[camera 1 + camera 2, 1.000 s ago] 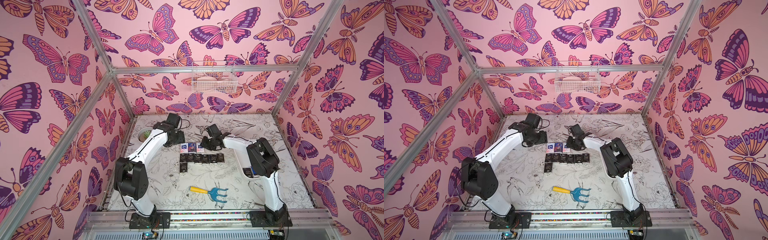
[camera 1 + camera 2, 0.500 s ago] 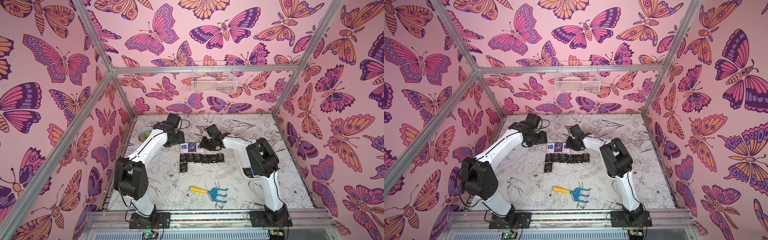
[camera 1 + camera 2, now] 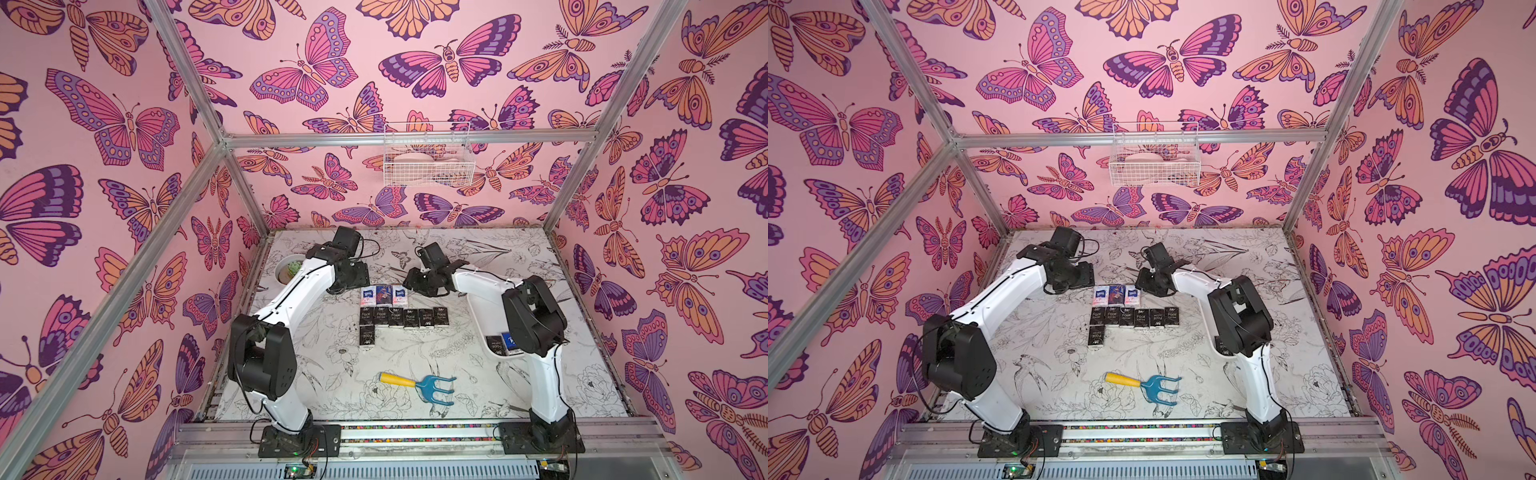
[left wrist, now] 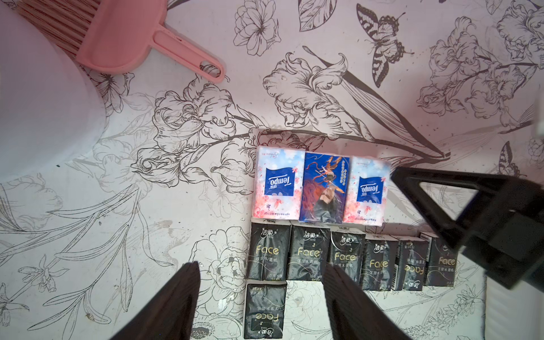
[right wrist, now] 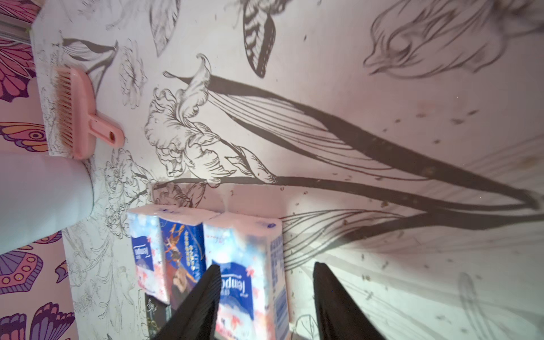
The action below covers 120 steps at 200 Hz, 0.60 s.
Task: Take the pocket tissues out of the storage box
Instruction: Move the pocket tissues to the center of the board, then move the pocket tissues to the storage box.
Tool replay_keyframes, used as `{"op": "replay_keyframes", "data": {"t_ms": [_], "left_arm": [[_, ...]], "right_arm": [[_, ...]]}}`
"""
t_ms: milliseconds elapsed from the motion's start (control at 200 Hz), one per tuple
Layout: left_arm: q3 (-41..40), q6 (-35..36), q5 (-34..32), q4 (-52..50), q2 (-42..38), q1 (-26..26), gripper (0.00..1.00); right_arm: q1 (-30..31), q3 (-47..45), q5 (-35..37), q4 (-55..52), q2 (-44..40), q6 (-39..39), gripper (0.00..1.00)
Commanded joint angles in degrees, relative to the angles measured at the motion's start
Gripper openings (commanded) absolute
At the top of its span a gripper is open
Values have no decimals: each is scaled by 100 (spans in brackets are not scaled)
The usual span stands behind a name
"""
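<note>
**Jaws.** The left gripper [image 4: 261,265] has its jaws apart and empty, and hangs above the black "Face" packets. The right gripper [image 5: 267,266] also has its jaws apart and grips nothing. One finger [image 5: 194,306] crosses over the end white-blue "Tempo" packet, and the other stands clear of that packet's edge.

**Task items.** Most of the pocket tissues [image 3: 405,318] lie flat on the table [image 3: 415,353] between the two grippers. They form a far row of three (Tempo, dark blue, Tempo), a touching row of six black packets, and one black packet set below the row's left end. The storage box [image 3: 483,330] sits well to the right, partly hidden by the right arm. One black and one blue packet show inside it.

**Other items.** A hand rake [image 3: 419,384] lies nearer the table's front edge.
</note>
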Motion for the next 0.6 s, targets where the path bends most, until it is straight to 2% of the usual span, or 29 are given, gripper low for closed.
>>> {"op": "replay_keyframes", "data": {"t_ms": [0, 105, 215, 300, 361, 466, 596], "left_arm": [[-31, 48, 22, -138, 2, 44, 72], [-53, 117, -43, -138, -90, 55, 72], [-49, 150, 15, -141, -180, 60, 73], [-24, 205, 66, -138, -206, 60, 73], [-19, 225, 77, -138, -216, 58, 73], [-18, 200, 114, -138, -228, 59, 73], [39, 146, 257, -127, -174, 41, 73]], "right_arm": [[-178, -193, 224, -600, -819, -477, 56], [-397, -356, 471, -1661, -1379, -1022, 56], [-587, -381, 1393, -3335, -1840, -1686, 56], [-681, -874, 2049, -3930, -2411, -1933, 58], [-823, -1333, 2258, -4147, -2883, -1814, 59], [-1168, -2051, 2095, -4093, -3656, -1315, 61], [-1476, -2670, 2075, -3846, -3962, -710, 63]]}}
